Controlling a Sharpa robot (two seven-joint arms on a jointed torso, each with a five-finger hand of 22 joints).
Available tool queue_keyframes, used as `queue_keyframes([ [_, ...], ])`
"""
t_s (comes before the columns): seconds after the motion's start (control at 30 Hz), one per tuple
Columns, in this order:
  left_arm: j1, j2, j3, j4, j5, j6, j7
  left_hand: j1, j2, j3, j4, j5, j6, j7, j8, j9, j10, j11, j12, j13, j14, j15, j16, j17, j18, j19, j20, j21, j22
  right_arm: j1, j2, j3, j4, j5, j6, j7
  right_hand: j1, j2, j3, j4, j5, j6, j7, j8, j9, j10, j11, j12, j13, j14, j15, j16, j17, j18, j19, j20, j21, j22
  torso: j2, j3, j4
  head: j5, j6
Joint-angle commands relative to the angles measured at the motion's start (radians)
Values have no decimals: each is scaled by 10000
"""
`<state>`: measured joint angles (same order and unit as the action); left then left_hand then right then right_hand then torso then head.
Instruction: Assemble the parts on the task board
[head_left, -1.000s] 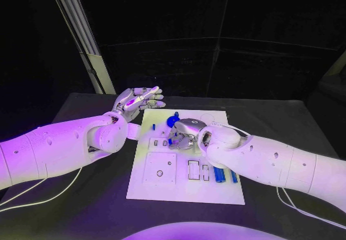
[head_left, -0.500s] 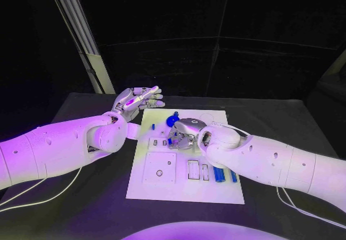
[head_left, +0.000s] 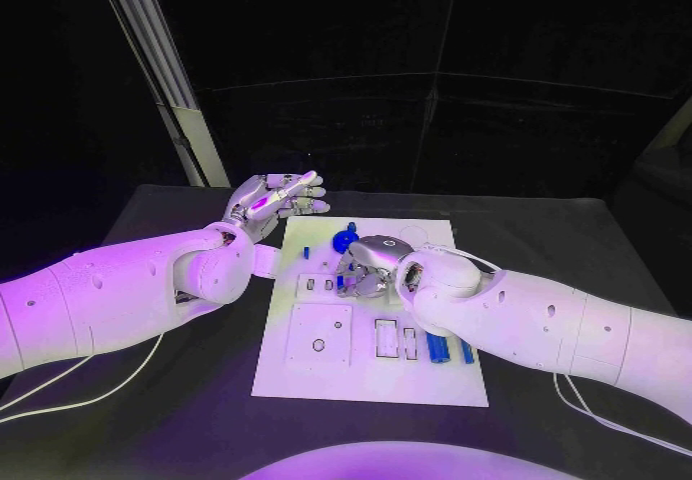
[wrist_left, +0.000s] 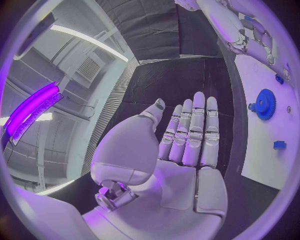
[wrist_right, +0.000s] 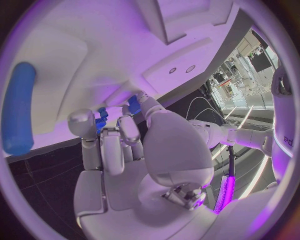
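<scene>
Bench: black, white board (head_left: 372, 380) at its middle.
Left hand (head_left: 274, 205): raised beside board, fingers straight, holding nothing.
Right hand (head_left: 372, 265): we see it pinching a small blue part (wrist_right: 101, 120) over board.
Risk: we judge misalignment could jam or drop it.

Left robot hand (head_left: 274, 203) raised, fingers apart

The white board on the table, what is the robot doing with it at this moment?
The robot is assembling small blue parts on the task board. Its right hand is down on the board's middle and pinches a small blue part between its fingertips. The left hand is raised beside the board's far left corner, fingers straight and holding nothing. A blue gear sits near the far end, and two blue pins lie by the right edge.
</scene>
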<state>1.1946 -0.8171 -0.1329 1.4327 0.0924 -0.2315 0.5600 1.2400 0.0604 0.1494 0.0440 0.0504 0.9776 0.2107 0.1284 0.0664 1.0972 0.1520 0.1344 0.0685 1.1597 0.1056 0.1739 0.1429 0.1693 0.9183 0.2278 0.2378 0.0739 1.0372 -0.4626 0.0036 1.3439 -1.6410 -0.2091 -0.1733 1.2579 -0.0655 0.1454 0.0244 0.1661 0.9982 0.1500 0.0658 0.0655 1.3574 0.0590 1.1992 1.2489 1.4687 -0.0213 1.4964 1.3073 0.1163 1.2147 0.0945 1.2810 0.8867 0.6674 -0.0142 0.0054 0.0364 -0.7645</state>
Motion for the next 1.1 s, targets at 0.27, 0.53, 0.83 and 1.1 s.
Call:
queue_keyframes([
  [0.27,17,11,9,6,6,133,71,9,-24,15,-13,49,4,30,-13,-9,45,25,-35,-10,60,37,-33,8,158,77,-6,-7,-10,-68,-46,-69,-48,-88,114,-130,-52,-118,-107,31,-55,-115,-17,-20,23,-97,19,-98,-67,696,83,-53,1185,98,-65,7,-79,-31,-17,-11,0,6,-25],
  [0.53,17,10,9,0,6,138,69,9,-24,15,-13,49,4,30,-13,-9,45,25,-35,-10,60,37,-33,8,158,77,-6,-7,-10,-83,-99,-70,39,189,-651,402,-325,-263,-473,294,114,-211,-2,14,51,-107,43,-94,-103,701,104,-52,1199,98,-47,32,-98,-40,-23,-12,0,0,-26],
  [0.83,17,-1,9,-35,-6,139,41,9,-32,34,-32,49,18,16,-31,-10,72,16,-71,-12,136,22,-30,25,167,123,-15,0,-10,-128,-333,-67,212,1490,-1907,2806,-365,-189,-1053,641,-49,-911,186,-36,4,-616,207,-676,-657,662,234,-139,1077,163,-331,134,-366,-502,-29,-2,-2,12,7],
  [1.1,15,-30,9,-107,-632,186,-340,-144,-162,80,-53,54,261,-191,-94,2,718,-278,-110,54,1685,-422,597,567,171,1251,-449,518,166,-125,-1033,-56,848,2552,-2342,4352,-194,-82,-1354,732,-239,-1177,267,-23,26,-808,286,-841,-868,589,308,-296,831,216,-510,215,-530,-774,-40,-4,-5,25,55],
])
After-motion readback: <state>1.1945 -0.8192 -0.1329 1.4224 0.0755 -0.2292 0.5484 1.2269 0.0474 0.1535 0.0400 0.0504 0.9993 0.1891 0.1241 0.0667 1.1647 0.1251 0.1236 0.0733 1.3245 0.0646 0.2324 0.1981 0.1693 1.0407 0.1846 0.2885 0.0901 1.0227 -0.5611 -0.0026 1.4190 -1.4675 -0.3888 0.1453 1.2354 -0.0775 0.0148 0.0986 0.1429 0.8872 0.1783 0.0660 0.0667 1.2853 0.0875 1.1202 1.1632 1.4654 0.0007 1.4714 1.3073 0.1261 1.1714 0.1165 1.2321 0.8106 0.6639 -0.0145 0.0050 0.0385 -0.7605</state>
